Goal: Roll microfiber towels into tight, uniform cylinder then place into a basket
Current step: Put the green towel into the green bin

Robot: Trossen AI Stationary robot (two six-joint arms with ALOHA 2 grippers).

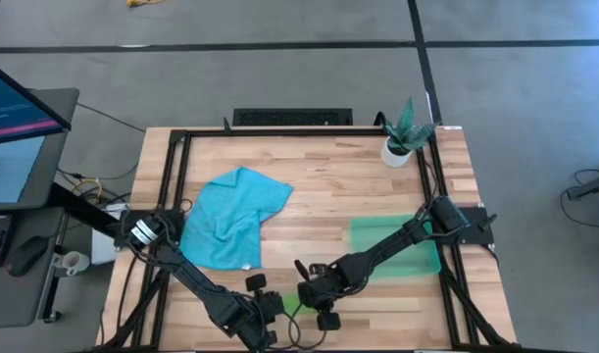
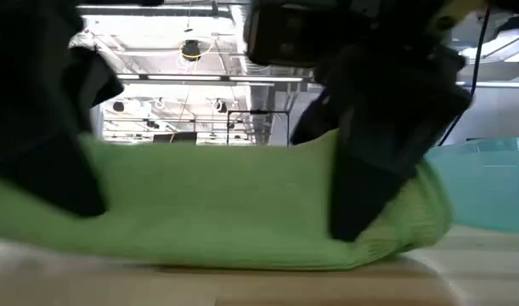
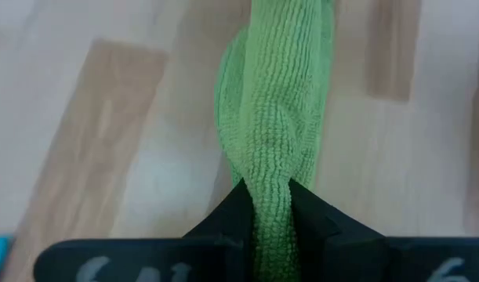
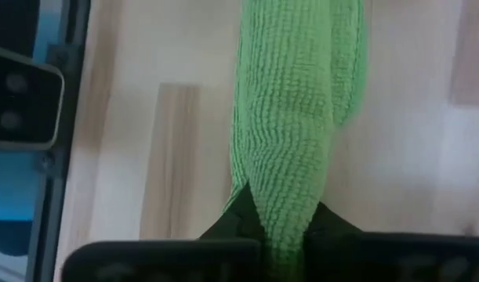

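The lime green towel (image 2: 242, 204) is rolled into a long bundle lying left to right near the table's front edge. It shows only as a small green patch (image 1: 292, 306) in the high view, between my two grippers. My left gripper (image 3: 270, 227) is shut on its left end. My right gripper (image 4: 282, 227) is shut on its right end. The turquoise towel (image 1: 235, 218) lies crumpled and flat on the table's left half, touched by nothing. The green basket (image 1: 397, 245) stands on the table's right half, under my right arm. My left gripper pinches the roll's left end (image 3: 269, 180) between its two fingers (image 3: 231, 219), slanting down from above. The cloth is bunched narrow where it passes between them. The rest of the roll stretches away toward the other gripper, low over the wood. My right gripper pinches the roll's right end (image 4: 286, 180) between its two fingers (image 4: 333, 223), slanting down from above. Several layers are squeezed together there. The tip of the roll (image 2: 429, 212) sticks out past the fingers toward the basket. The roll's underside lies at table height.
A small white plant pot (image 1: 397, 149) stands at the far right corner. Black frame rails (image 1: 172, 176) run along the table's edges. A monitor (image 1: 15, 127) and keyboard sit off the table at the left. Bare wood (image 1: 328, 191) lies between the turquoise towel and the basket.
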